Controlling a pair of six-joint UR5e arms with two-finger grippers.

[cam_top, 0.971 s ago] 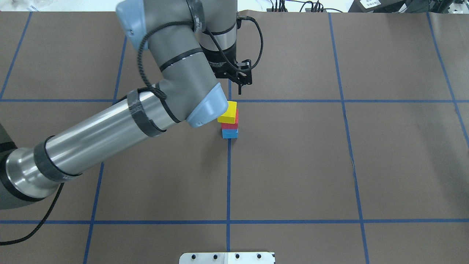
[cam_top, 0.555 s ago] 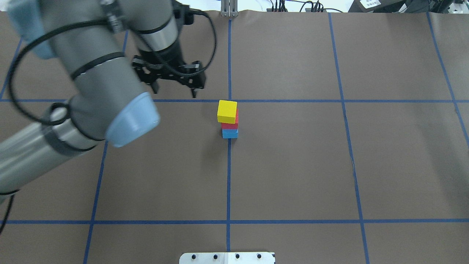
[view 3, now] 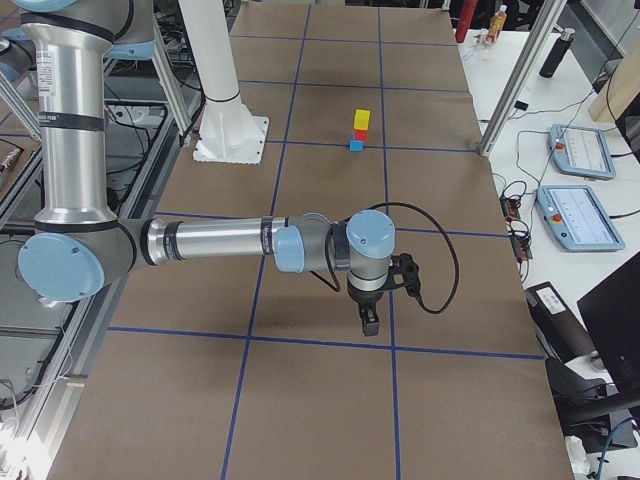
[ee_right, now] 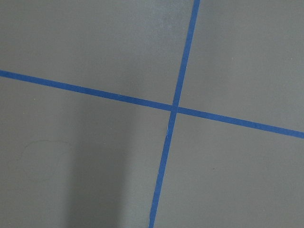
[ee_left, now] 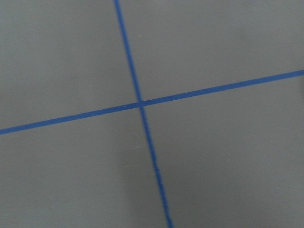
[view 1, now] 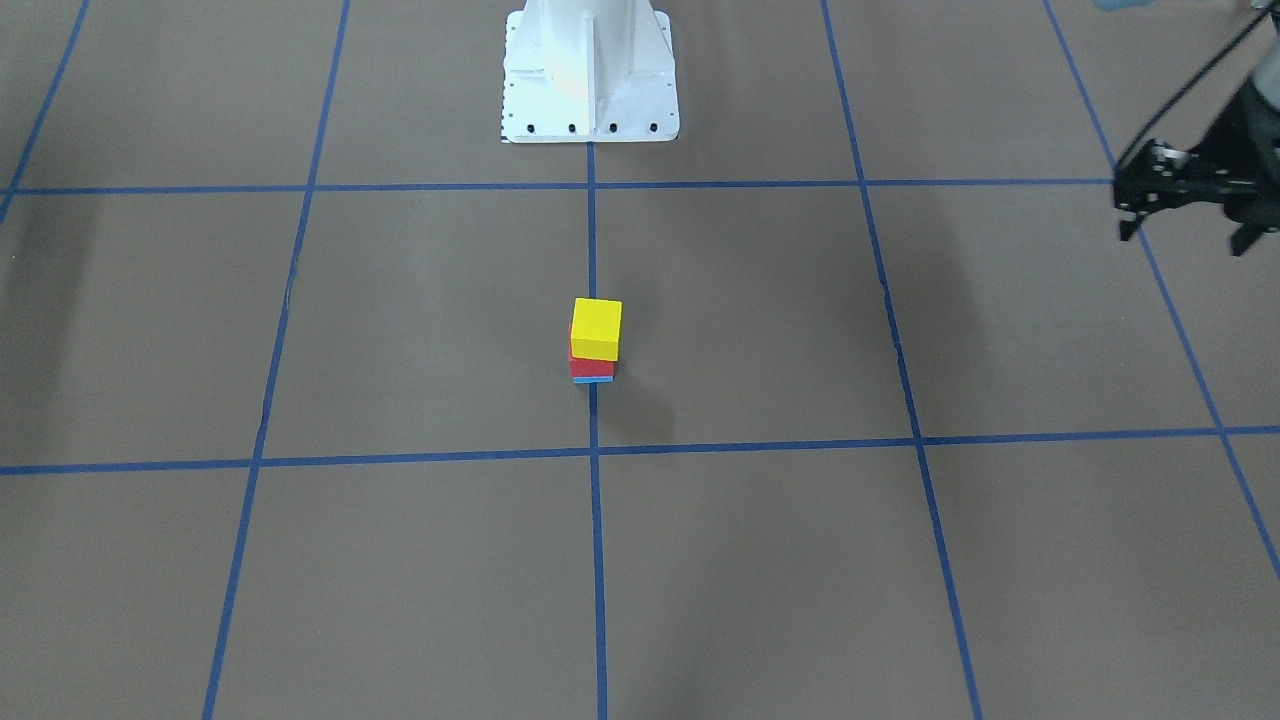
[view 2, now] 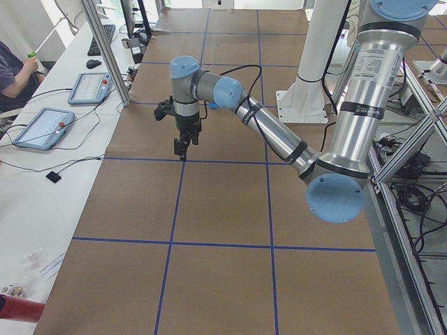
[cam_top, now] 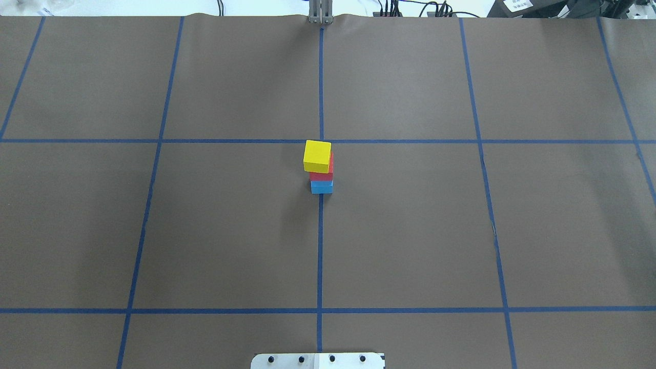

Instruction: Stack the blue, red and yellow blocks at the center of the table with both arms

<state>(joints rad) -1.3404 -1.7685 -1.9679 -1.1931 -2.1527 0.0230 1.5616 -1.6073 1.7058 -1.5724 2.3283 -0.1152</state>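
The yellow block (cam_top: 316,156) sits on the red block (cam_top: 323,175), which sits on the blue block (cam_top: 321,187), at the table's centre. The yellow block is shifted a little off the red one. The stack also shows in the front view (view 1: 596,328) and far off in the right exterior view (view 3: 361,121). My left gripper (view 1: 1183,240) is open and empty, far out to my left of the stack, and shows in the left exterior view (view 2: 181,149). My right gripper (view 3: 368,320) hangs over the table far from the stack; I cannot tell if it is open. Both wrist views show only table.
Blue tape lines (cam_top: 320,256) divide the brown table cover into a grid. The white robot base (view 1: 590,70) stands at the near middle edge. Operator tablets (view 3: 575,150) lie on side benches beyond the table's far edge.
My left arm has swung away from above the stack to my left and left the overhead view. The three-block stack has not moved.
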